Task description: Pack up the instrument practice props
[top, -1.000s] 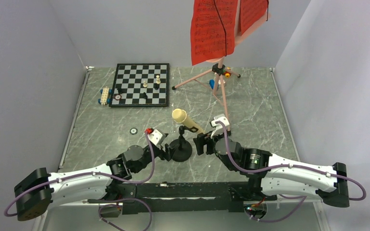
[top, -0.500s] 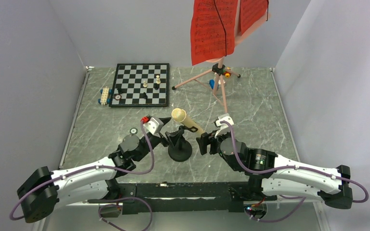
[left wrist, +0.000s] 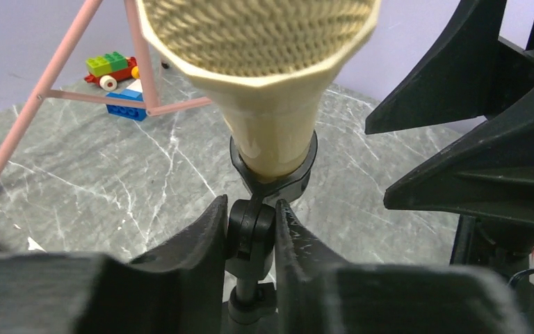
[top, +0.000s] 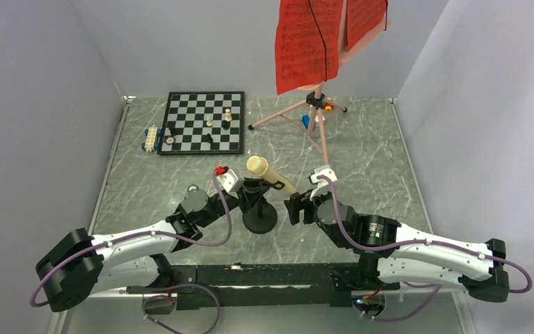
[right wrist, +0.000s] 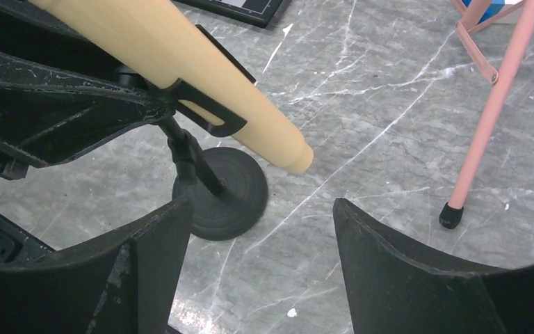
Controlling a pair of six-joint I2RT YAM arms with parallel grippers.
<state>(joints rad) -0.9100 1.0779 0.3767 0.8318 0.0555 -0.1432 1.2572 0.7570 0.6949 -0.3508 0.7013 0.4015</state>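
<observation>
The cream foam-headed microphone (top: 267,173) (left wrist: 264,69) (right wrist: 174,69) lies tilted in its clip on a black stand with a round base (top: 259,221) (right wrist: 226,191). My left gripper (top: 247,192) (left wrist: 251,229) is shut on the stand's black swivel joint just under the clip. My right gripper (top: 293,207) (right wrist: 261,209) hangs open just right of the stand, near the microphone's tail end, with nothing between its fingers. Behind them stands the pink tripod music stand (top: 322,136) (right wrist: 490,118) (left wrist: 55,69), holding red sheet-music pages (top: 306,45).
A chessboard (top: 205,122) with a few pieces lies at the back left, and a white and blue toy brick piece (top: 151,138) sits at its left edge. More toy bricks (left wrist: 115,66) (top: 308,122) lie under the tripod. One tripod foot (right wrist: 450,216) rests close to my right gripper.
My left arm reached forward and right to the microphone stand, and its jaws closed on the swivel joint. The right arm barely shifted and stayed open.
</observation>
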